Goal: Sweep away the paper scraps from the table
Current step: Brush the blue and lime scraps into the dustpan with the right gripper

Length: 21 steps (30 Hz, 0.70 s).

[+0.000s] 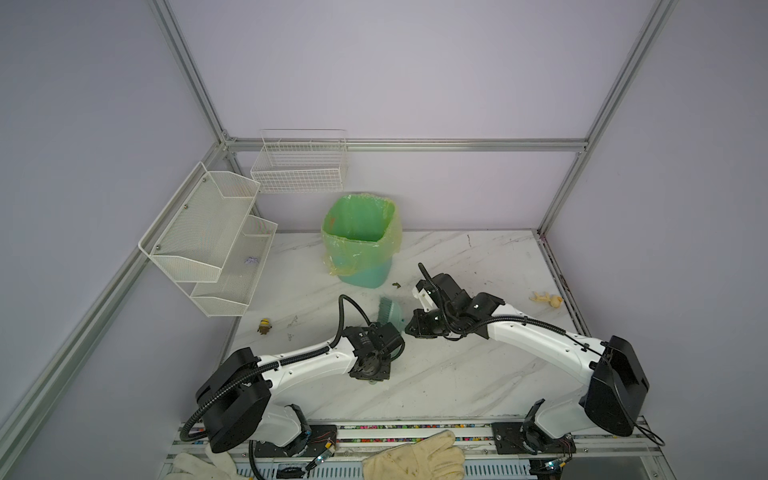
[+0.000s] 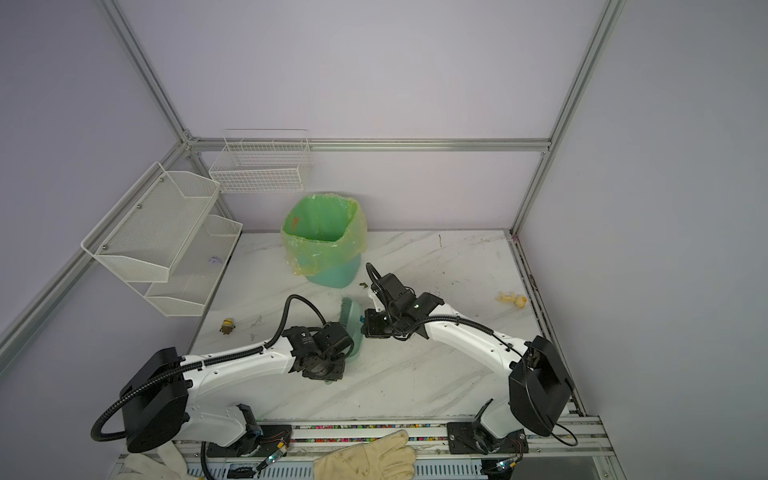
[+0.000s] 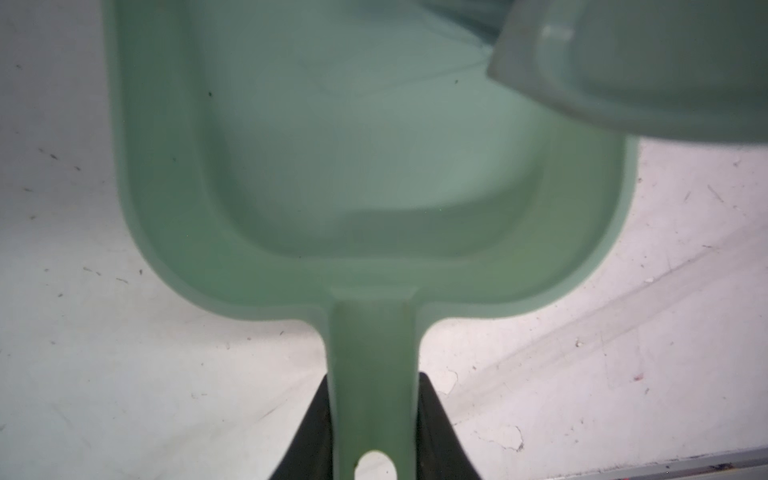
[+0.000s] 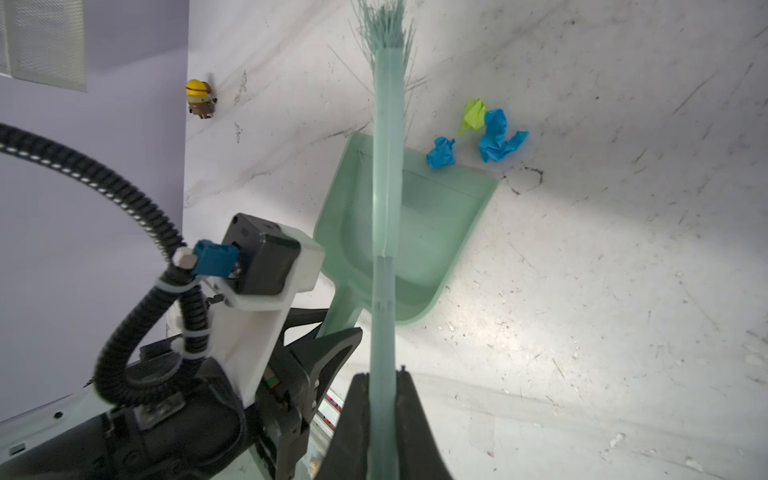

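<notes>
Right gripper (image 4: pixel 383 376): clenched on the handle of the pale green brush (image 4: pixel 386 187).
Left gripper (image 3: pixel 374 378): clamped around the handle of the dustpan (image 3: pixel 374 166), which rests on the table (image 4: pixel 602 291).
Bristles: the brush crosses above the dustpan and its tuft reaches past the open lip.
Paper scraps (image 4: pixel 494 137): two blue wads and a lime-green one on the table just beyond that lip, the nearest blue touching it.
Toy figure (image 4: pixel 200 97): well apart, by the table's edge.

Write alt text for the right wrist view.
The right claw grips a green brush over a mint dustpan on the marble table. Two blue and one lime paper scraps lie just off the pan's open lip; a yellow toy figure stands beyond.
</notes>
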Tool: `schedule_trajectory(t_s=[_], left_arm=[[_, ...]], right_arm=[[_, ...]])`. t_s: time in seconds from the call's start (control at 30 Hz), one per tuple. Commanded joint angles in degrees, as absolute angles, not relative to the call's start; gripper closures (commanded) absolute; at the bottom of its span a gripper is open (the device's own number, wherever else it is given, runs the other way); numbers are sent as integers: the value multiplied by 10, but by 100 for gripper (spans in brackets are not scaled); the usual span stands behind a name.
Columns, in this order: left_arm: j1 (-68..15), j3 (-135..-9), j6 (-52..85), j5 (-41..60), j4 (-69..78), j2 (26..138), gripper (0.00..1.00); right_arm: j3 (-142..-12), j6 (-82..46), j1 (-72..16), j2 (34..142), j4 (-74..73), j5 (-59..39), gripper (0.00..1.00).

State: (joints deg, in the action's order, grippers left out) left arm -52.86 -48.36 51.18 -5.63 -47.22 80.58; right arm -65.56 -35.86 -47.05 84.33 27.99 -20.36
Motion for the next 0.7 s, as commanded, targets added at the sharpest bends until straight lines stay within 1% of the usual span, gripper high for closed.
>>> schedule_trajectory(t_s=[0.0, 0.2, 0.37, 0.6, 0.67], left_arm=[[-524, -490, 496, -61, -476, 805, 100], [-524, -487, 499, -61, -477, 804, 100], [-524, -486, 502, -61, -477, 805, 100], [-523, -495, 496, -61, -477, 804, 100], [-523, -497, 495, -61, -478, 825, 100]], right_arm=[[-683, -366, -468, 841, 286, -176, 100], [-698, -352, -408, 850, 283, -143, 100], [-702, -331, -382, 864, 289, -78, 100], [-682, -314, -385, 909, 260, -122, 100], [-678, -315, -389, 916, 257, -128, 100]])
